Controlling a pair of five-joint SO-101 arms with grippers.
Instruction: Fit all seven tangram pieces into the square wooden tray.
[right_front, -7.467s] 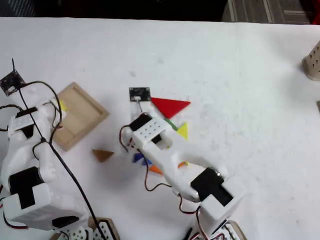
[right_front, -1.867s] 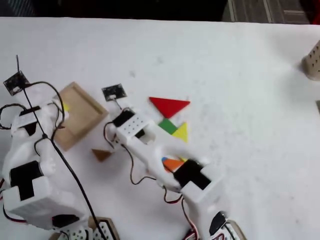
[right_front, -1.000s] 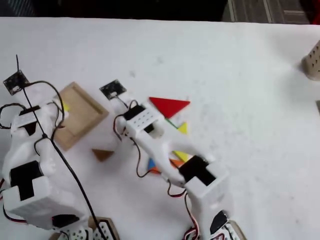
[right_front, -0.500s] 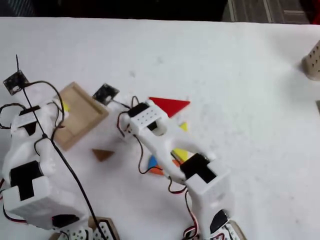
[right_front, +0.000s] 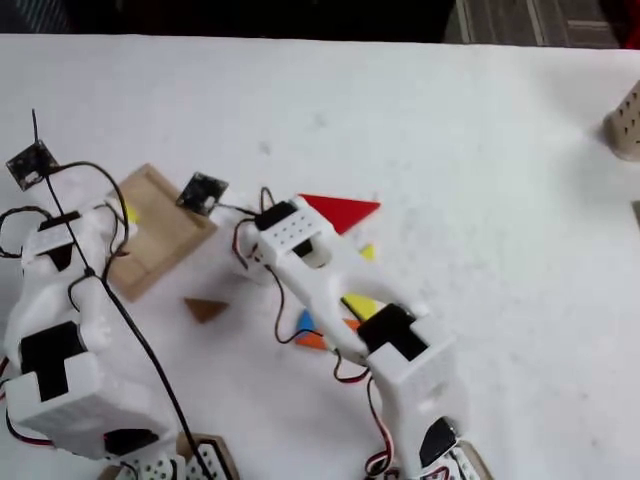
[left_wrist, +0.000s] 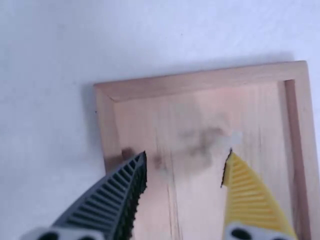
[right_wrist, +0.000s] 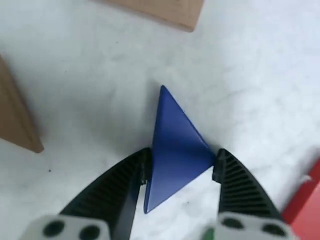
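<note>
High view: the wooden tray sits at the left of the tabletop, with the left arm at its left edge. Loose pieces lie to its right: a red triangle, a brown triangle nearer, and a yellow piece and an orange piece beside the right arm. This view gives me the layout, not the grips.

Left wrist view: the left claw hangs spread above the tray's bare wood.

Right wrist view: here I get the grip itself. The right claw pinches a blue triangle by two edges, near a tray corner. I judge the piece light, stiff and slick. Held on slanting edges it could pivot, so I'd grip across its widest part.
</note>
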